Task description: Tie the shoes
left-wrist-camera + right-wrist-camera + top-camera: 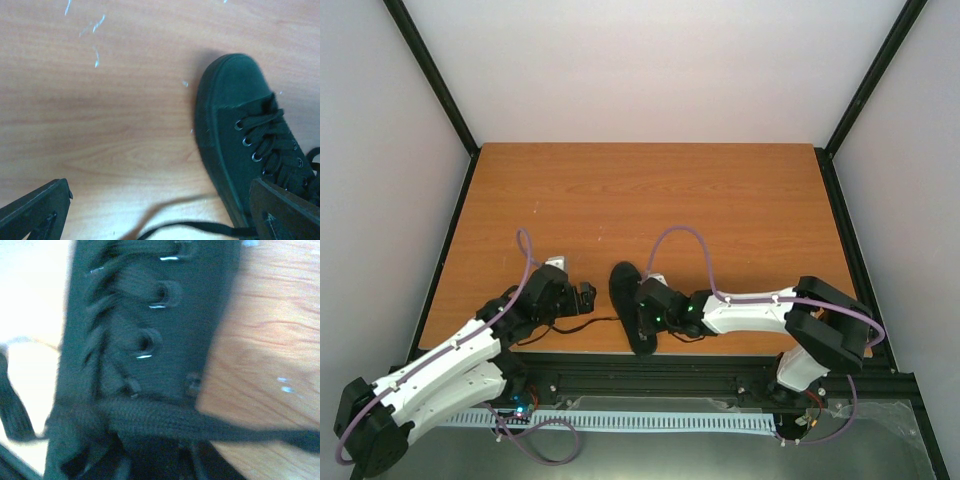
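Your small all-black low-top sneaker (pixel 623 280) lies on the orange-brown wooden worktop (pixel 650 190) near its front edge, between the two arms. Its toe points away from the bases, which puts the laced throat within reach of both. Your left hand (pixel 160 185) hangs just beside the sneaker's left flank with its two dark fingers (pixel 35 212) spread as wide as they go and nothing between them. Both fingers sit over bare wood. A thin loose black lace end (pixel 200 228) trails across the wood below that open span, so the hand looks placed to come down on the lace, not on the sneaker itself. Your right hand (pixel 646 318) is low over the middle of the sneaker, above the metal-ringed eyelets (pixel 145 342). Its wrist view is filled by the tongue and by a flat black lace strand (pixel 200 422) running straight across the lower throat and out over the wood to the right. That straight line suggests the strand is under some pull, but the picture is blurred and the fingers do not show clearly. That hand is nearly closed, but you cannot tell whether it has the strand. No bow or knot is visible, so the tying seems early. With one lace slack on the wood and the other drawn across, the likely snag is grabbing the sneaker's edge along with the lace on the left.
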Controlling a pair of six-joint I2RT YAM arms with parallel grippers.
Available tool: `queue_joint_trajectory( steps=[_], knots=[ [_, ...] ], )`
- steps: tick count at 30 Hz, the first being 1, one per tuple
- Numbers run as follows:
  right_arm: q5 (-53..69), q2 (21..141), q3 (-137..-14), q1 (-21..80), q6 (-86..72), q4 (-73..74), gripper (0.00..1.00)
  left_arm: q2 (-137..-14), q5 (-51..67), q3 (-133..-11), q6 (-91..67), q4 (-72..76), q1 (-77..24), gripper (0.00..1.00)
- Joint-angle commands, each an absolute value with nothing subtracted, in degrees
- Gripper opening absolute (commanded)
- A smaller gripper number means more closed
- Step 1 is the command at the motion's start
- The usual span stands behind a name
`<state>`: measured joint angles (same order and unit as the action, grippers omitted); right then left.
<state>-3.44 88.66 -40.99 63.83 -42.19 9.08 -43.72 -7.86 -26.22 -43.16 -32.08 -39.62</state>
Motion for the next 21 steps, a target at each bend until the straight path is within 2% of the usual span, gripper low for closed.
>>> queue_joint_trajectory(
  steps=[1,2,3,13,14,15,17,18,19,21],
  knots=[
    [-13.92,89.43,-45.02,62.79,-47.23,9.51,0.1,-44.69,-11.9,-27.36,-38.95,-24.03,-39.29,1.0],
    [-14.91,89.32,-45.94,62.22,-47.56,10.12,0.04,-45.06,-12.05,-27.41,-38.08,-23.02,-39.29,1.0],
    [-15.62,89.3,-46.57,61.51,-47.76,10.46,0.03,-45.38,-12.02,-27.42,-37.08,-21.7,-39.29,1.0],
    [-14.34,94.22,-49.79,52.13,-47.37,7.58,0.03,-51.76,-10.73,-25.98,-25.56,-8.0,-39.24,1.0],
    [-13.49,94.52,-49.81,51.64,-46.85,6.97,0.07,-52.91,-10.69,-26.2,-25.08,-7.13,-39.28,1.0],
    [-12.95,94.64,-49.75,51.33,-46.24,6.66,0.18,-54.12,-11.16,-26.48,-24.94,-6.55,-39.29,1.0],
    [-12.66,94.1,-49.39,51.09,-45.47,6.55,0.53,-56.68,-11.63,-26.42,-24.63,-4.16,-39.29,1.0],
    [-12.7,93.4,-49.06,51.0,-44.97,6.65,0.66,-57.9,-10.85,-26.37,-23.88,-2.67,-39.3,1.0],
    [-12.78,92.55,-48.66,50.78,-44.55,6.86,0.75,-59.13,-9.66,-26.25,-22.96,-1.07,-39.29,1.0],
    [-12.32,90.33,-47.55,50.17,-42.71,7.19,0.87,-61.55,-6.92,-26.15,-20.94,2.08,-39.34,1.0]
  ],
)
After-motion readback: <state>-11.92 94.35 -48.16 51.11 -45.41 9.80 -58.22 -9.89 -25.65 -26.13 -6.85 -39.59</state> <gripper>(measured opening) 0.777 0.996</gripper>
